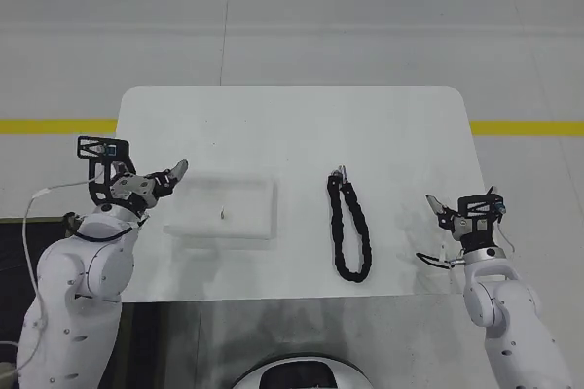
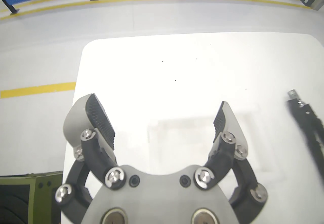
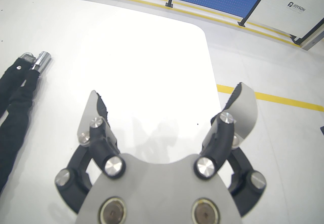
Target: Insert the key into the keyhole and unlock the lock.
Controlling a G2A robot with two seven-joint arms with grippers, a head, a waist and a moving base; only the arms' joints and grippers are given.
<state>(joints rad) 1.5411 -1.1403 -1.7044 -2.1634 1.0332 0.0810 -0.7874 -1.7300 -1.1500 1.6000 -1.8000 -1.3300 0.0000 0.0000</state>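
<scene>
White table (image 1: 292, 117) bears a tray (image 1: 200, 199) holding a tiny item (image 1: 222, 211).

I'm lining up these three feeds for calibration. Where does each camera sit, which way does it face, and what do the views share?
Top view: sits above the arms and looks straight down at the table. The left gripper and right gripper show with their arms at the near corners.
Left wrist view: sits on the left wrist and faces across the table towards the fenced floor, with its open fingers in front.
Right wrist view: sits on the right wrist and faces the same way, with its open fingers in front.
Shared: all three show the chain lock lying between the arms.
</scene>
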